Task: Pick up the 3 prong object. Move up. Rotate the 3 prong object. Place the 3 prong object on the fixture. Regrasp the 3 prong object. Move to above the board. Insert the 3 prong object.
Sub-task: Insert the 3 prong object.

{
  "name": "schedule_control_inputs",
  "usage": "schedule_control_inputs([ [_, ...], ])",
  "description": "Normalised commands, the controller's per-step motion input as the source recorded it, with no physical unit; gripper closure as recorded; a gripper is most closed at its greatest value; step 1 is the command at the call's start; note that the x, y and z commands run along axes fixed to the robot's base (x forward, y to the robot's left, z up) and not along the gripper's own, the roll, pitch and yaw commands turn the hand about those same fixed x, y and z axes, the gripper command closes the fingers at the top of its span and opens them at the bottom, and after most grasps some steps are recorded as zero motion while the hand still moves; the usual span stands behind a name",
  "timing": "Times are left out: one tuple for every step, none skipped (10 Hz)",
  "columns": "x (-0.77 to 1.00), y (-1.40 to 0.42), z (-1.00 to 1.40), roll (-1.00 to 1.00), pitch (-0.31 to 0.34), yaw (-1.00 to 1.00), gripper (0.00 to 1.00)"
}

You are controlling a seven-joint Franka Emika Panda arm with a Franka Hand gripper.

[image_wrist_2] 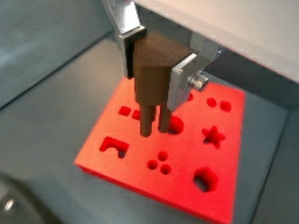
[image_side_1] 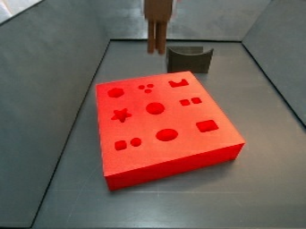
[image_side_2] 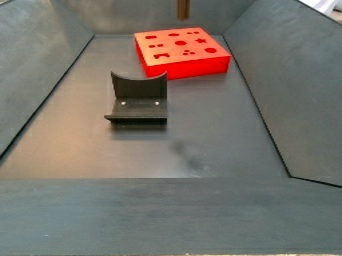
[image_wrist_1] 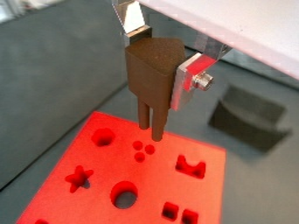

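Note:
My gripper [image_wrist_1: 160, 59] is shut on the brown 3 prong object [image_wrist_1: 149, 74], which it holds upright with the prongs pointing down. The same grip shows in another wrist view, gripper [image_wrist_2: 156, 66] and object [image_wrist_2: 149, 83]. The object hangs well above the red board [image_wrist_1: 70, 149], apart from it. Its prong tips are near the three small dots [image_wrist_1: 143, 150] in a wrist view. In a side view the object [image_side_1: 158, 22] hangs over the board's [image_side_1: 180, 148] far edge, and the gripper is cut off above. The fixture [image_side_1: 191, 58] stands empty behind the board.
Grey bin walls [image_side_1: 60, 54] slope up around the floor. In a side view the fixture [image_side_2: 136, 100] stands mid-floor in front of the board [image_side_2: 201, 60]. The board also has circle, star, crown and rectangle cutouts [image_side_1: 156, 108].

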Motion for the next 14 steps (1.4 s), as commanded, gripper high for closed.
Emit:
schedule_control_inputs([
  [0.05, 0.00, -0.71, -0.02, -0.113, -0.99, 1.00],
  [0.00, 0.00, -0.69, 0.00, -0.106, -1.00, 1.00],
  [0.00, 0.00, -0.69, 0.00, -0.100, -1.00, 1.00],
  [0.00, 0.00, -0.68, 0.00, -0.084, -1.00, 1.00],
  [-0.04, 0.02, -0.56, 0.00, -0.111, -0.94, 1.00],
  [0.00, 0.07, 0.00, 0.00, 0.000, 0.00, 1.00],
  [-0.28, 0.25, -0.19, 0.02, 0.000, 0.00, 1.00],
  [-0.29, 0.25, -0.22, 0.00, 0.000, 0.00, 1.00],
  [0.00, 0.00, 0.00, 0.00, -0.010, 0.00, 1.00],
  [-0.03, 0.00, -0.16, 0.00, 0.000, -0.16, 1.00],
  [-0.01, -0.06, -0.28, 0.00, 0.000, -0.49, 1.00],
  [-0.04, -0.06, -0.28, 0.00, 0.000, -0.64, 1.00],
  [0.00, 0.00, 0.00, 0.00, -0.011, 0.00, 1.00],
  [0.00, 0.00, -0.03, 0.00, 0.000, 0.00, 1.00],
])
